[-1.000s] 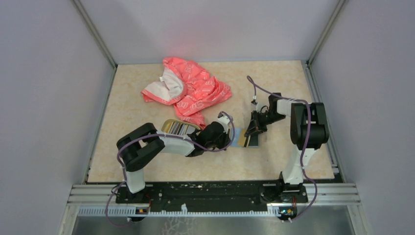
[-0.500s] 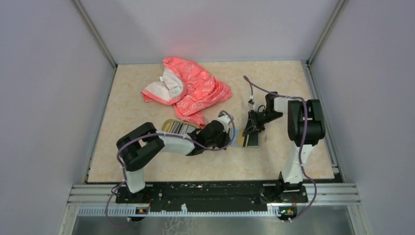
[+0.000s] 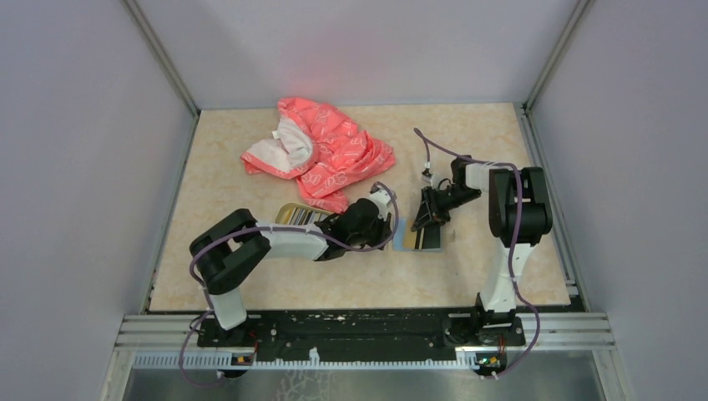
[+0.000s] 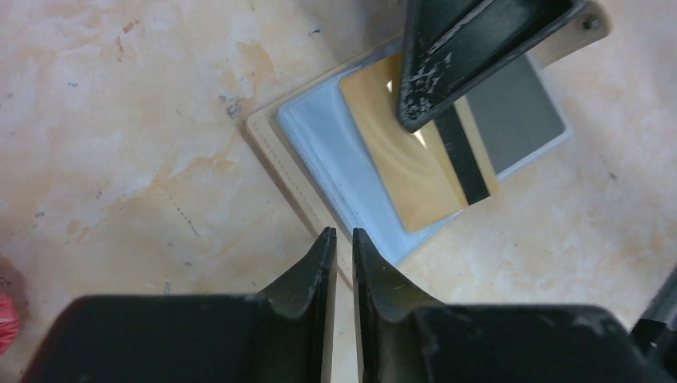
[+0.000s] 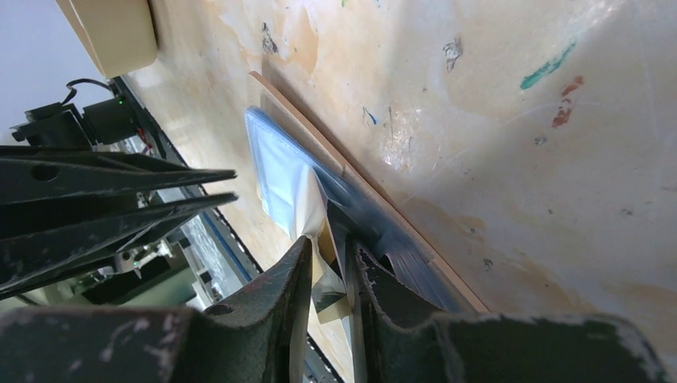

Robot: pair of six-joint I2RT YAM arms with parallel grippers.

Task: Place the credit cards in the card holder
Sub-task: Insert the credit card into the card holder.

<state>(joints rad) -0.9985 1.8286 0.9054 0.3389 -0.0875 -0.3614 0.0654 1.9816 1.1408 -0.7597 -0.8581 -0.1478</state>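
Marbled desk (image 3: 250,276): card holder (image 4: 319,136) lies open near centre, lining up. My right pincer (image 5: 331,259) is slightly open at the gold card (image 4: 407,175) over it. My left pincer (image 4: 339,239) is nearly closed, empty, at its edge. Best approach imo: keep card low, slide slowly, pin holder w/ left.

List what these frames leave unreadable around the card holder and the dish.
- Top view: the left arm covers the near part of the dish; its card count is unreadable.
- Left wrist: the right gripper hides the upper end of the gold card; pocket entry unclear.
- Right wrist: the card holder is blurred at its near end.
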